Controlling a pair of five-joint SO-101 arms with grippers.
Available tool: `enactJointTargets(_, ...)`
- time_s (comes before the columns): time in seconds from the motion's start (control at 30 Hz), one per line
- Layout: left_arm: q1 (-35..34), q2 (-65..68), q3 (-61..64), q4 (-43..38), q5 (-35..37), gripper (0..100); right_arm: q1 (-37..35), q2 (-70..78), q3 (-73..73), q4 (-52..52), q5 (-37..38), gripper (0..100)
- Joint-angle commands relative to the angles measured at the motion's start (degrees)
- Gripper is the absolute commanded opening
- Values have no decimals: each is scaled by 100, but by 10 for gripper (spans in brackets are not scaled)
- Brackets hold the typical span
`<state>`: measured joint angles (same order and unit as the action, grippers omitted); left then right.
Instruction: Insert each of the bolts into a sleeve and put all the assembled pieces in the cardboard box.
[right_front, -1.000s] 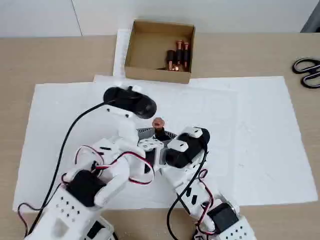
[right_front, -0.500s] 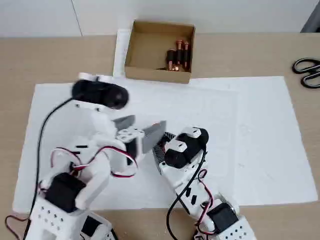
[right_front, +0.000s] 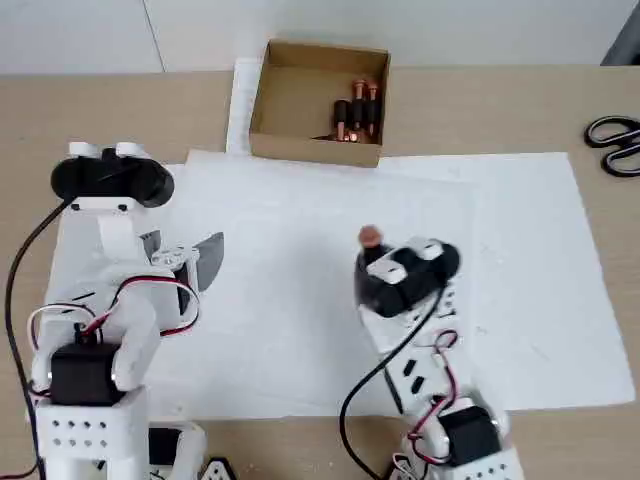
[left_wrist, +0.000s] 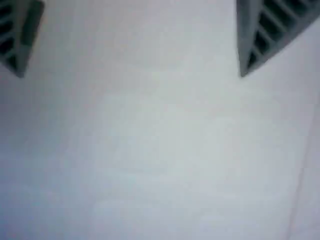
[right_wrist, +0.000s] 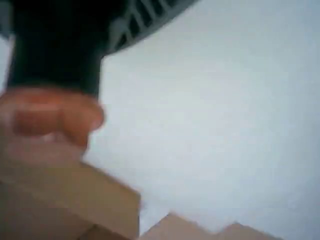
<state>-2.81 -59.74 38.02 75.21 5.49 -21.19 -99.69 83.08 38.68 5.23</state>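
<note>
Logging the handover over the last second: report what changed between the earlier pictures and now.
The left pincer opened, let go of the bolt-and-sleeve piece and drew back to the left. The right pincer, shut on the piece, carried it slightly right. The cardboard box and the pieces inside stayed put.

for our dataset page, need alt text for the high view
The right gripper holds a bolt-and-sleeve piece over a white sheet, short of a cardboard box holding several assembled pieces. The left gripper hangs open over the sheet's left side.
</note>
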Motion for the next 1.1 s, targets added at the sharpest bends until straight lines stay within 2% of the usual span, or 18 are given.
enactJointTargets(0.0,-26,-97,-31,-9,-44,261,251,857,-1196,-66,264,4)
enactJointTargets(0.2,-26,-97,-31,-9,-44,261,585,3873,-3218,-1130,299,4)
enactJointTargets(0.67,-26,-97,-4,26,-44,260,576,10536,-7824,-3240,255,4)
enactJointTargets(0.87,-26,-97,-4,26,-44,260,497,12505,-9521,-3644,246,4)
enactJointTargets(1.07,-26,-97,4,35,-44,260,277,13481,-10374,-3952,246,5)
